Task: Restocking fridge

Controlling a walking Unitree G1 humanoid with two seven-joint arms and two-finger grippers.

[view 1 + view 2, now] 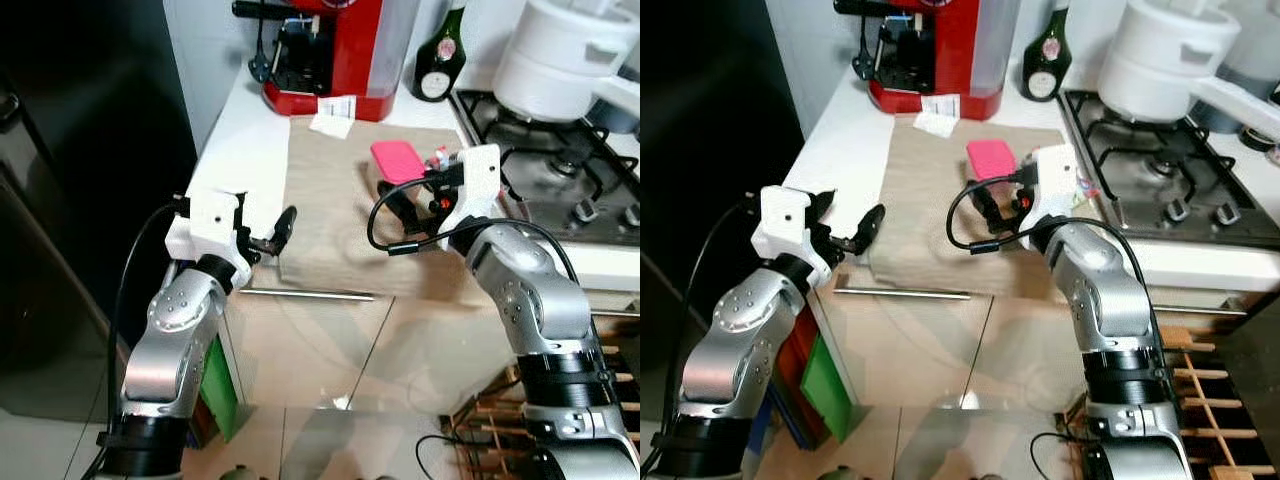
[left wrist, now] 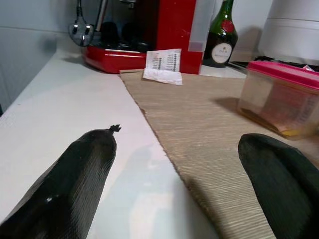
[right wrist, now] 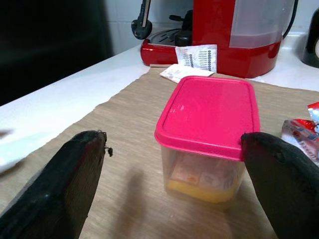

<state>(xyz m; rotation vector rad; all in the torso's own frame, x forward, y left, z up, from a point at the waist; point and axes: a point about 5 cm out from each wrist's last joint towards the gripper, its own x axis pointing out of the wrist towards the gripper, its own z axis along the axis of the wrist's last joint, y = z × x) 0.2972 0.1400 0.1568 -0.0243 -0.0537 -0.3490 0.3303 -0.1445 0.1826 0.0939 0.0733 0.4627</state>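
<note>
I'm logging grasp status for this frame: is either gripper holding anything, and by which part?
Nothing is held. The right gripper stands open just short of the pink-lidded clear plastic container; the left gripper hovers open.

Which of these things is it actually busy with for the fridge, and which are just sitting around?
For the job:
- pink-lidded container, just ahead of the open right gripper
- red snack packet
- left gripper, open over the counter edge

Just lying about:
- red coffee machine
- green bottle
- white pot
- paper slip
</note>
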